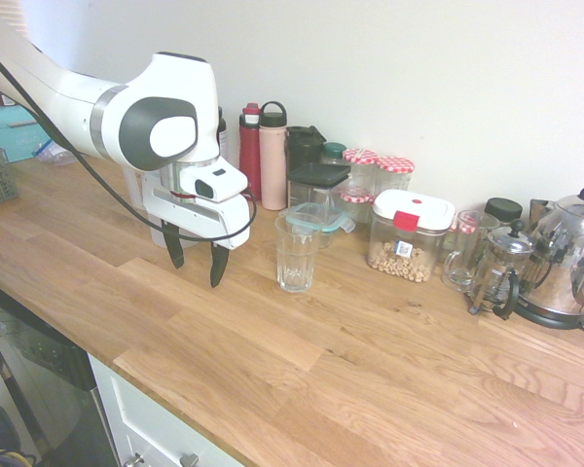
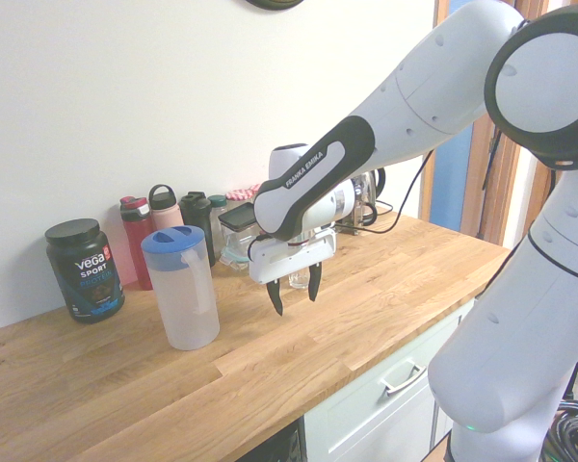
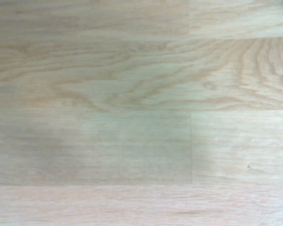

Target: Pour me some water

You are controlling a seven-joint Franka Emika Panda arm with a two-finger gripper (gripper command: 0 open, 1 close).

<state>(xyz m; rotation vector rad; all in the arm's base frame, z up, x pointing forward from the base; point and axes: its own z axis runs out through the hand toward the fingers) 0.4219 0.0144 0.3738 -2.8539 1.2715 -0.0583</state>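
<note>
- Kitchen setting, first exterior view: a wooden bench runs along a white wall, with white cabinet fronts below its front edge
- White arm enters from the picture's left; the gripper points straight down and hangs above the bench, short of touching it
- Jaws stand wide apart with nothing between them; both dark fingers are clearly visible
- An empty clear glass stands upright on the bench just beside the gripper, on the side away from the arm, not touching it
- Along the back edge by the wall: a red bottle, a pink bottle, a dark lidded container, jars with red-checked lids, a white-lidded food box, a French press and a steel kettle toward the far right end
- Second exterior view: the arm comes in from the picture's right; the gripper hangs open over the middle of the bench, holding nothing
- A translucent pitcher with a blue lid stands upright on the bench, near the gripper but apart from it, toward the picture's left
- A black tub labelled "Vega Sport" stands at the back edge, beyond the pitcher
- Wrist view: bare wood grain of the bench fills the frame; a pale curved sliver shows at one edge, too little to identify
</note>
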